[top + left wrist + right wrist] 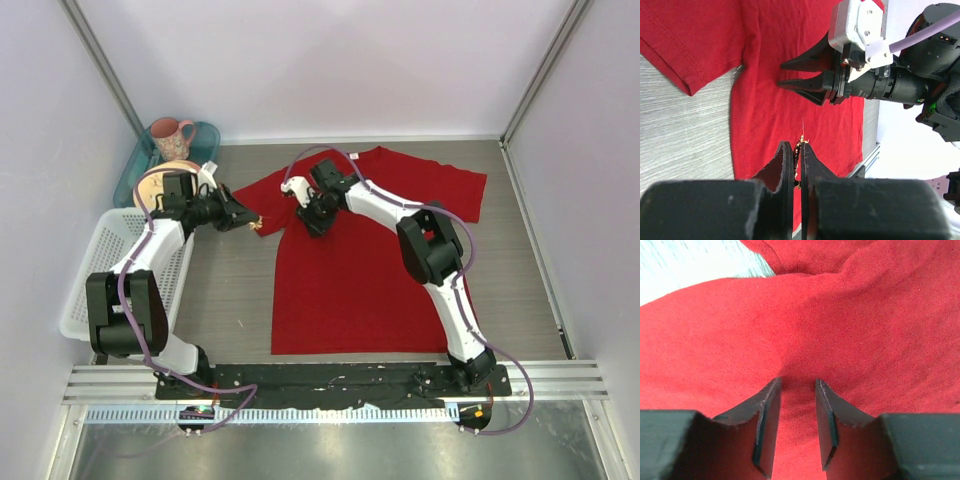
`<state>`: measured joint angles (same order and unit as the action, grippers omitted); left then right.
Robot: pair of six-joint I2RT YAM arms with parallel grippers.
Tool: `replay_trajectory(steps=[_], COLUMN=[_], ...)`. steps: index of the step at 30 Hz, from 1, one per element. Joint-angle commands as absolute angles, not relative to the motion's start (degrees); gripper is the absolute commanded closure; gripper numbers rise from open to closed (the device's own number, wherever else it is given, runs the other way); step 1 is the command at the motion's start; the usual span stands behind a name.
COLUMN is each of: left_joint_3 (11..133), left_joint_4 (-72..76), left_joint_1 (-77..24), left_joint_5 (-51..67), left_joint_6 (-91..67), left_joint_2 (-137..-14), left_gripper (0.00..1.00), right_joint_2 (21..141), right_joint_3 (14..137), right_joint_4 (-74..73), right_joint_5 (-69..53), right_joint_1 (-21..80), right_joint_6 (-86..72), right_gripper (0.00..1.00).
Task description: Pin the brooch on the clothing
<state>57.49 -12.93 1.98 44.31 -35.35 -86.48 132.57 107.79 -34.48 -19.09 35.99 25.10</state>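
Note:
The red T-shirt (pixel 350 280) lies flat on the table. My left gripper (pixel 250 222) hovers at the shirt's left sleeve edge, shut on the tiny brooch (pixel 258 224). In the left wrist view the brooch (pixel 798 149) sits edge-on between the shut fingers (pixel 812 165), its thin pin pointing out over the red cloth (pixel 770 60). My right gripper (pixel 313 224) is open, its tips down on the shirt's chest just right of the left gripper; it also shows in the left wrist view (pixel 781 74). In the right wrist view its fingertips (pixel 774 390) press into the cloth (pixel 805 315).
A white basket (pixel 100 270) stands at the left. A teal tray (pixel 205 135) with a pink mug (pixel 170 135) is at the back left, with a round tan dish (pixel 160 180) in front of it. White walls close in the left, right and back.

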Motion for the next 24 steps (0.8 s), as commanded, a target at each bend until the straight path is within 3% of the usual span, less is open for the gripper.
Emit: replay_trajectory(steps=[1, 3, 12, 17, 24], left_joint_3=[57.83, 57.66, 53.89, 52.21, 52.56], left_joint_4=[-12.39, -12.39, -12.75, -12.48, -10.2], left_joint_1=[2.55, 2.55, 2.55, 1.67, 0.53], left_joint_5=[43.51, 43.42, 44.47, 45.18, 44.56], left_joint_6=[-34.72, -34.63, -35.24, -35.33, -35.77], left_joint_2=[-86.31, -86.4, -86.48, -86.22, -87.71], left_gripper=[1.0, 1.0, 1.0, 1.0, 1.0], right_joint_2=[131.75, 130.7, 119.54, 117.07, 120.75], right_joint_3=[106.36, 104.16, 88.16, 94.38, 101.69], right_joint_4=[-35.68, -37.87, -42.27, -41.75, -34.37], right_joint_5=[-21.35, -22.84, -29.7, -31.02, -26.04], right_joint_1=[36.3, 36.82, 39.37, 37.27, 32.08], right_joint_6=[26.54, 27.5, 31.46, 26.66, 15.57], right_gripper=[0.64, 0.69, 0.72, 0.65, 0.64])
